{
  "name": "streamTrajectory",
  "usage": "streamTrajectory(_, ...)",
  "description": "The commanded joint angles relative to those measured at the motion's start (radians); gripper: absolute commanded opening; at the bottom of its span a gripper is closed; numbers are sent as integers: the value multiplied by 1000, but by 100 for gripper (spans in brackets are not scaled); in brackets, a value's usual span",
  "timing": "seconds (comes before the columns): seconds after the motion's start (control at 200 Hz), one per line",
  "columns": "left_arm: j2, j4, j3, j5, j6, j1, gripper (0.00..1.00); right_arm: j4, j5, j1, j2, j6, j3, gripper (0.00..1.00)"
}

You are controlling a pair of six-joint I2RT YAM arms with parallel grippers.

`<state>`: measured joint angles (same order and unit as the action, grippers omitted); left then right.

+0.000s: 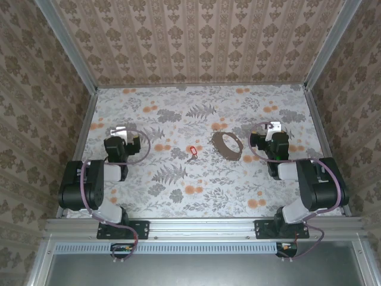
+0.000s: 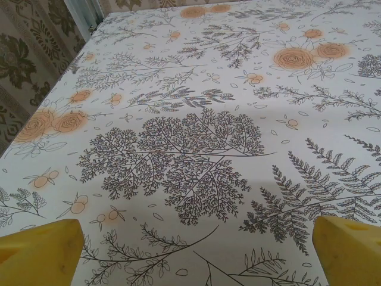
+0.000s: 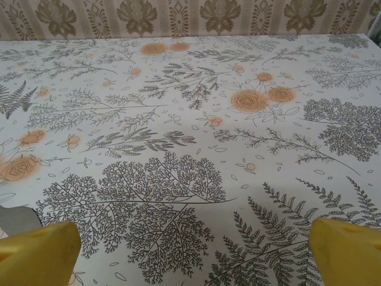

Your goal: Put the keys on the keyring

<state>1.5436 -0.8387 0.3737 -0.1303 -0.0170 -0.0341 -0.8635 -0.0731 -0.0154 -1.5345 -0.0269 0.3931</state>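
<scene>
Keys (image 1: 191, 153) flat at table (image 1: 238, 190) centre, well apart from both grippers. Keyring (image 1: 227, 146) near right, slightly farther, not touching keys. Left gripper (image 1: 121, 130) and right gripper (image 1: 271, 127) flank them, fingers spread, empty. Risk: keys tiny and flat, so pinch may slip and skid them off.

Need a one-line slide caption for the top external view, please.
Open and empty, the left gripper and right gripper flank the keys and the keyring, lying apart on the table.
</scene>
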Motion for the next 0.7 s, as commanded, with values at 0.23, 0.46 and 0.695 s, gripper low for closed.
streamTrajectory(0.23, -12, -23, 22, -1, -12, -2, 100, 9, 15, 5, 2, -11, 16, 100)
streamTrajectory(0.46, -11, -24, 22, 4, -11, 1, 100, 8, 16, 6, 3, -12, 15, 100)
streamTrajectory(0.695, -12, -20, 24, 10, -8, 3, 100, 9, 19, 8, 1, -13, 15, 100)
